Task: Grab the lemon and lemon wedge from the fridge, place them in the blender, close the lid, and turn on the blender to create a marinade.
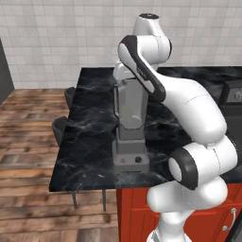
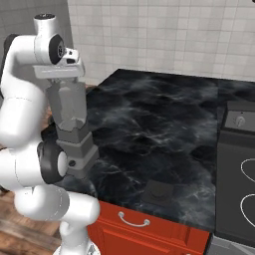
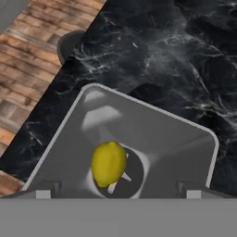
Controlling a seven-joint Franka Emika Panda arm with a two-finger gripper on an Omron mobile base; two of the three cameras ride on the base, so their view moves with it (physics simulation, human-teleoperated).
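Two finger tips (image 3: 43, 193) showed at the bottom of the hand view, set wide apart with nothing between them, so we read the gripper (image 3: 115, 194) as open and empty, poised directly above the open mouth of the blender (image 1: 131, 124). Down in the jug the lemon (image 3: 109, 163) lay on the blades. We judged that step done. We saw no wedge in the jug, so we reckoned it was left to fetch, then capping and switching on. The lid (image 2: 159, 192) sat flat on the black counter (image 2: 164, 124) near its front edge, well apart from the blender. The blender stood close to the counter's front edge, with open counter behind it and to its right. The red button (image 1: 124, 161) faced forward, unobstructed.
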